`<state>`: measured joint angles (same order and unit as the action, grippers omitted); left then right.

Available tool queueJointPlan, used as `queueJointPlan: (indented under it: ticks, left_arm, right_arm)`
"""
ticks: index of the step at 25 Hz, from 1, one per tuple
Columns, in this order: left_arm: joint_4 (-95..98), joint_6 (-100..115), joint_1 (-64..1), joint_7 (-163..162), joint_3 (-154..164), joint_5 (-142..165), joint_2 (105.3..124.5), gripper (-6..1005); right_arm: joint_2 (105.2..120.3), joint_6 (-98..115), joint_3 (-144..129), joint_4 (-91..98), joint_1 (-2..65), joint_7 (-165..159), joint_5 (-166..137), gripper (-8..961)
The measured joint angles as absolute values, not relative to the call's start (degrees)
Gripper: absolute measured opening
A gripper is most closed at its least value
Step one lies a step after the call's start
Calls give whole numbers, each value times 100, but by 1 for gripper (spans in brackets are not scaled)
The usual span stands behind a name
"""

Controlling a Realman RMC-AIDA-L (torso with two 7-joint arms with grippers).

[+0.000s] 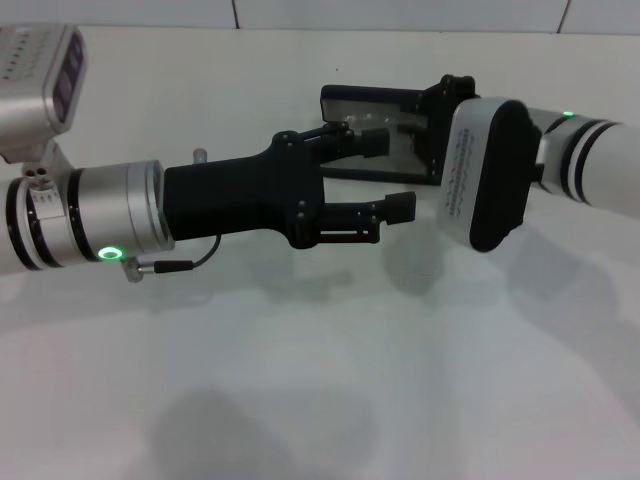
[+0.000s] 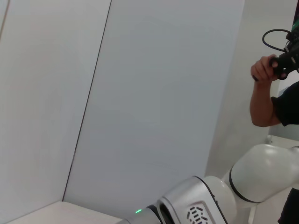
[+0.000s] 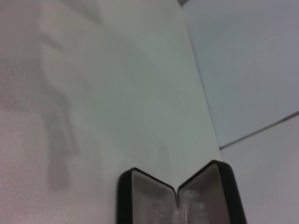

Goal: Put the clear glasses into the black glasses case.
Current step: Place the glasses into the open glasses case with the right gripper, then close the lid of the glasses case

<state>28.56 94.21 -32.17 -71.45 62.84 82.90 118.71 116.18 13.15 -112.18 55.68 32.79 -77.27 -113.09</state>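
The black glasses case (image 1: 345, 104) lies open at the back of the white table, its grey lining facing up. The right wrist view shows it too (image 3: 140, 191), both halves spread. I can faintly make out the clear glasses inside the open case. My left gripper (image 1: 388, 175) reaches in from the left, just in front of the case. It is open, and nothing shows between its fingers (image 1: 402, 206). My right gripper (image 1: 445, 105) comes in from the right and grips the case's right end, where its own wrist housing covers it.
The white table (image 1: 300, 380) stretches toward me in front of both arms. A white tiled wall rises right behind the case. In the left wrist view, a person's arm (image 2: 264, 100) holds a controller beside the robot's right arm (image 2: 261, 172).
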Motion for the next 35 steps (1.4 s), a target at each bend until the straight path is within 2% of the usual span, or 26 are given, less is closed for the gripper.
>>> queueJointPlan:
  ticks: [4,10,15,21,25,27,35]
  left_arm:
    - [2856,9422,-3213,-7146,6284,8342,11897,875]
    - [2856,9432,-3143,-7171,6251,8342,11904,875]
    - [2856,9374,-3072,-7341,5957,8335,11881,875]
    - [2861,8442,-3159,-7412,5521,8317,11911,874]
    - [2821,7081,-3477,-7565,5484,8342,11955,874]
    - [2661,6276,-3800,-7559,5610,8366,11975,874]
    - [2076,3910,-5014,-7510,6611,8301,12047,874]
  right_arm:
    - [11619,1241,-11350,5565,3231,-7725,-11305,120]
    - [11616,1620,-11197,5991,2875,-7732,-11113,244]
    - [11594,4252,-9762,6552,2472,-7736,-10329,244]
    - [11538,7049,-7806,5872,2357,-7732,-9941,244]
    - [11367,8540,-7104,5146,2421,-7613,-10142,244]
    - [11341,8721,-7016,4962,2370,-7509,-10168,244]
    - [11551,8641,-7072,4871,2288,-7378,-10524,245]
